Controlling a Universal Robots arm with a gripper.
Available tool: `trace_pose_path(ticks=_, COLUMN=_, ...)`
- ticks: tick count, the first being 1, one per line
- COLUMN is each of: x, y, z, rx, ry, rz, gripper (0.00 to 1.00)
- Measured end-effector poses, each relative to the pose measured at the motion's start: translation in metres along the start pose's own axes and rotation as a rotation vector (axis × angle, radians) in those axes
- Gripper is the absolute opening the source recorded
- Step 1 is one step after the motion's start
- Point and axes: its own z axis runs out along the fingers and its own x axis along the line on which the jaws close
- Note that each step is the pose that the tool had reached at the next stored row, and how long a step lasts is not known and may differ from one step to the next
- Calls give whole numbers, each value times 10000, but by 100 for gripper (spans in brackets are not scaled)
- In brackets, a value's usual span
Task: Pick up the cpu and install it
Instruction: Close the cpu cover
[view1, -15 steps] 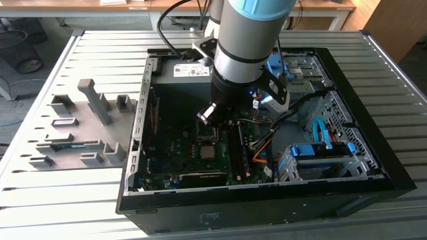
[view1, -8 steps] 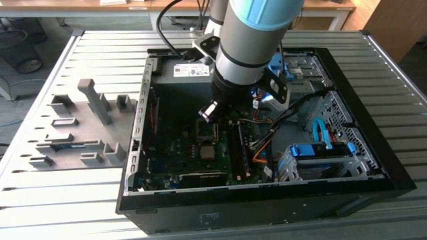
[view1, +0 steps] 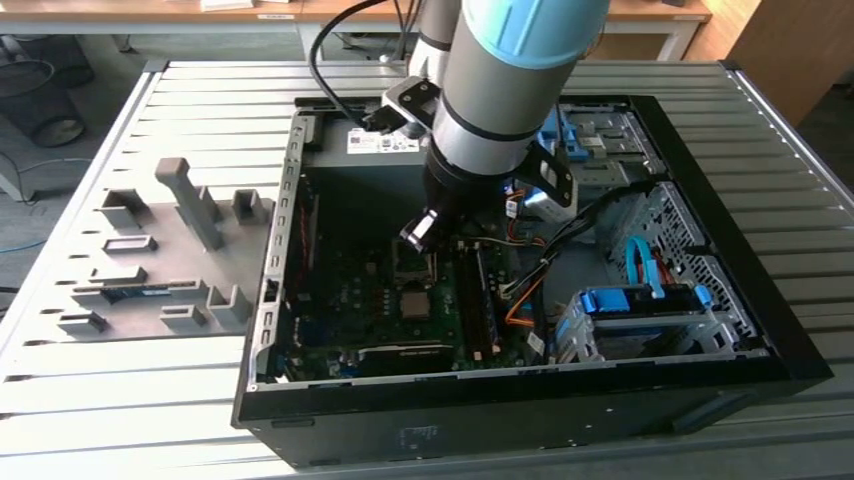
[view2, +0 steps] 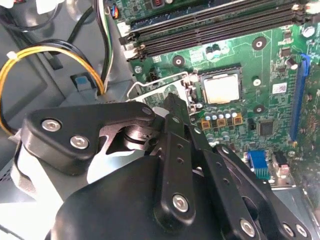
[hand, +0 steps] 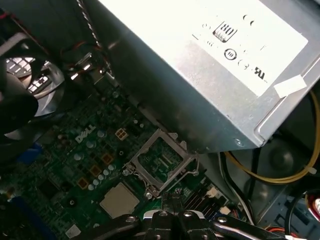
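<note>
Well, my pincer (view2: 171, 102) hangs low inside the open computer case (view1: 534, 410), clenched as far as I can judge, fingertips together with nothing between them. The chip (view2: 221, 89) is not in my grip. It lies flat, silvery top up, in its square seat on the green board (view2: 280, 60), below and a little beyond my fingertips and well clear of them. The hinged metal frame (view2: 159, 91) that belongs over it stands flipped open, just under my tips, between me and the chip.

I think the main risk is that frame. It is thin and close, and a careless drop could catch its edge and bend it, or jolt the board. If the chip is not sitting square in its seat, any press from above could harm the fine contacts beneath it; I cannot tell from here whether it is fully settled. The yellow wires (view2: 30, 55) loop close beside my knuckles and could snag, and the grey power box (hand: 200, 75) looms just above my tips in the first wrist view, leaving little room to swing.

The case lies on its side on a ribbed metal table (view1: 200, 90). A grey holder tray (view1: 174, 250) rests on the table well away from me, toward the exterior view's left. Beyond the table are wooden desks (view1: 160, 12) and a dark grey floor.
</note>
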Motion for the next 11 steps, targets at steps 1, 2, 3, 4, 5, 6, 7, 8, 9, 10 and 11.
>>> trace_pose_path(ticks=1, x=-9, y=-1, z=9, rx=9, ry=13, rz=-10, gripper=10)
trace_pose_path(ticks=2, x=-21, y=-2, z=17, rx=10, ry=14, rz=-19, gripper=10)
trace_pose_path(ticks=3, x=-37, y=-5, z=23, rx=9, ry=14, rz=-27, gripper=10)
trace_pose_path(ticks=4, x=-58, y=-9, z=28, rx=8, ry=13, rz=-29, gripper=10)
trace_pose_path(ticks=5, x=-81, y=-13, z=32, rx=4, ry=10, rz=-30, gripper=10)
trace_pose_path(ticks=6, x=-99, y=-17, z=35, rx=-2, ry=7, rz=-33, gripper=10)
trace_pose_path(ticks=7, x=-116, y=-19, z=38, rx=-9, ry=2, rz=-37, gripper=10)
trace_pose_path(ticks=8, x=-133, y=-20, z=43, rx=-18, ry=-4, rz=-42, gripper=10)
trace_pose_path(ticks=9, x=-148, y=-16, z=53, rx=-31, ry=-14, rz=-44, gripper=10)
trace_pose_path(ticks=10, x=-160, y=-11, z=65, rx=-51, ry=-33, rz=-45, gripper=10)
trace_pose_path(ticks=11, x=-176, y=-8, z=78, rx=-66, ry=-42, rz=-47, gripper=10)
